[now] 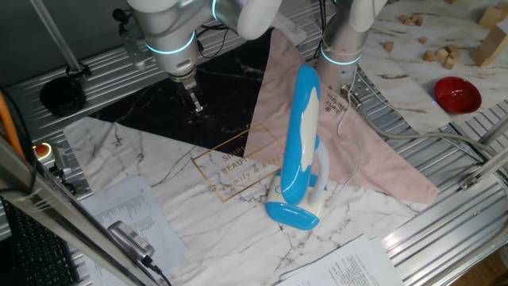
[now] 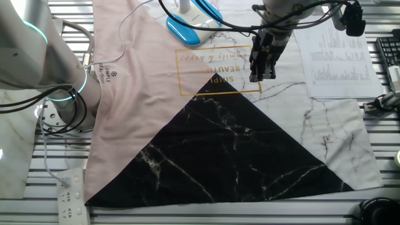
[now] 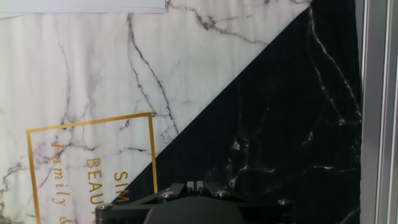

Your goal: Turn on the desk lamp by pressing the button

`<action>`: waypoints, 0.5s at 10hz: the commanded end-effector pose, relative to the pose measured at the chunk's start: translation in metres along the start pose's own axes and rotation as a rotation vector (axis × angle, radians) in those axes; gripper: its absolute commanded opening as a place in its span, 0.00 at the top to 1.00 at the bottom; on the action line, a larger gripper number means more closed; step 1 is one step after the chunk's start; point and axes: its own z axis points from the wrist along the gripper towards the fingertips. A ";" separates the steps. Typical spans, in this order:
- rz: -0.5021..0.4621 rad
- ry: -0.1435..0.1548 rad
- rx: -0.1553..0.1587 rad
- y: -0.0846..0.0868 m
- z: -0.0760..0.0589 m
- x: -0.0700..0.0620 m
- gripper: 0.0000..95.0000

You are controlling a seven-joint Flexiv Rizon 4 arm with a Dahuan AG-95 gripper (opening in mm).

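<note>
The desk lamp stands on the marble mat, with its long sky-blue head tilted up, a white arm and an oval blue foot. In the other fixed view only its blue foot and a bit of the white arm show at the top edge. I cannot make out its button. My gripper hangs above the black part of the mat, well to the left of the lamp and apart from it. It also shows in the other fixed view. In the hand view my gripper has its fingertips touching each other, shut and empty.
A pink cloth lies under and behind the lamp. A red bowl and wooden blocks sit at the far right. Printed sheets lie at the front left. A power strip lies beside the mat.
</note>
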 end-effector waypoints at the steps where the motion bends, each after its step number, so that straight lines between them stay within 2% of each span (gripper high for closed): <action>1: -0.011 0.003 0.001 0.000 0.000 0.000 1.00; 5: 0.003 0.003 -0.012 0.000 0.000 0.000 1.00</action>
